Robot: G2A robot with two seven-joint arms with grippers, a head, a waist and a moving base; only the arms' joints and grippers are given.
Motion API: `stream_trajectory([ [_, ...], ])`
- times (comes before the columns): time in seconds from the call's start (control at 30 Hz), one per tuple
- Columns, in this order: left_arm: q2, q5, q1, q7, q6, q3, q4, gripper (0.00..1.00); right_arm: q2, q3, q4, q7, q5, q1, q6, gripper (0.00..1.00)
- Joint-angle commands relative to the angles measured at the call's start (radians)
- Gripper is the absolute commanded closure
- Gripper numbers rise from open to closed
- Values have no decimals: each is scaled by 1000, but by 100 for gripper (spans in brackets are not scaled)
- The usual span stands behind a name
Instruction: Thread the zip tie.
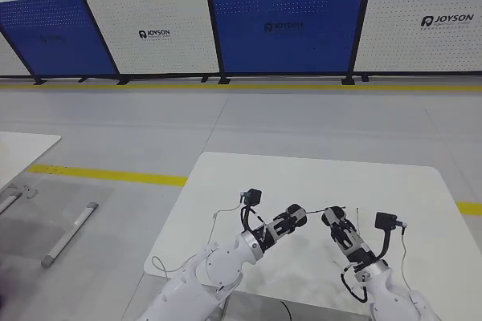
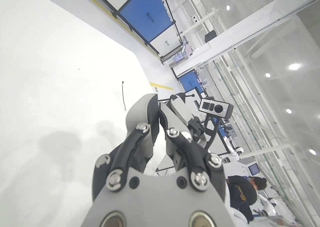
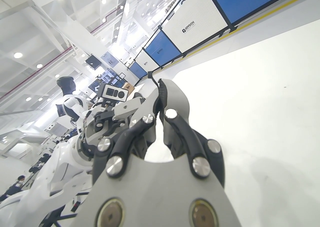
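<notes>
Holding the zip tie head-out, arms tip to tip

Right gripper point(image 3: 160, 88): jaws closed on the zip tie point(image 3: 153, 80), pinching the strap between the pads. The small head end pokes out just past the tips. That grip looks deliberate: with the head left free and exposed, its slot is reachable for a tail to go in.

Left gripper point(image 2: 158, 103): jaws pressed together or very nearly so. I can't tell whether anything is pinched between the pads. A thin black strand point(image 2: 124, 96) runs out from just beside its tip over the worktop point(image 1: 249, 172), with a tiny knob at its far end. I can't tell if it is held, or if it belongs to the same tie.

From above, both arms sit low over the middle of the worktop, tips pointed at each other and near but apart. A fine dark line crosses the gap between them. Facing each other like this puts both ends on one axis, which suits feeding a tail into a head.

My read is that this is the alignment stage, with threading not yet done and no closed loop visible. The next move calls for very fine lining-up. The strap is thin and floppy and the slot is tiny, so a small offset would make the tail miss or buckle.
</notes>
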Motion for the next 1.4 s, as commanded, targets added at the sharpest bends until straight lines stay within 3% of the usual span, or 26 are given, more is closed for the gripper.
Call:
stream_trajectory([
  [0.0, 0, 2, 1, -2, -5, 4, -2, 100, 0, -4, 2, 5, -8, 3, 0, 100],
  [0.27, -1, -1, -1, 11, -5, 3, 1, 100, -2, -18, 14, 35, -16, 20, 33, 100],
  [0.3, -2, -4, -2, 13, -4, 3, 3, 100, -2, -18, 14, 37, -13, 21, 37, 92],
  [0.33, -3, -7, -4, 14, -5, 4, 4, 100, -2, -17, 13, 34, -7, 21, 41, 11],
  [0.37, -3, -8, -4, 15, -6, 5, 5, 100, -2, -17, 12, 32, -3, 21, 42, 0],
  [0.7, -5, -49, 7, 64, -20, -17, -2, 100, 3, 18, 19, 45, 48, 1, 18, 0],
  [0.77, -5, -71, 13, 81, -31, -27, -8, 100, 3, 29, 29, 41, 56, -3, 34, 0],
  [0.87, -7, -114, 20, 112, -48, -42, -14, 100, 2, 34, 51, 56, 61, 9, 102, 0],
  [1.2, -7, -114, 20, 112, -48, -42, -14, 100, 2, 35, 51, 53, 58, 9, 103, 0],
  [1.37, -9, -118, 21, 101, -46, -34, -13, 100, 7, 15, 64, 30, -139, 25, 124, 0],
])
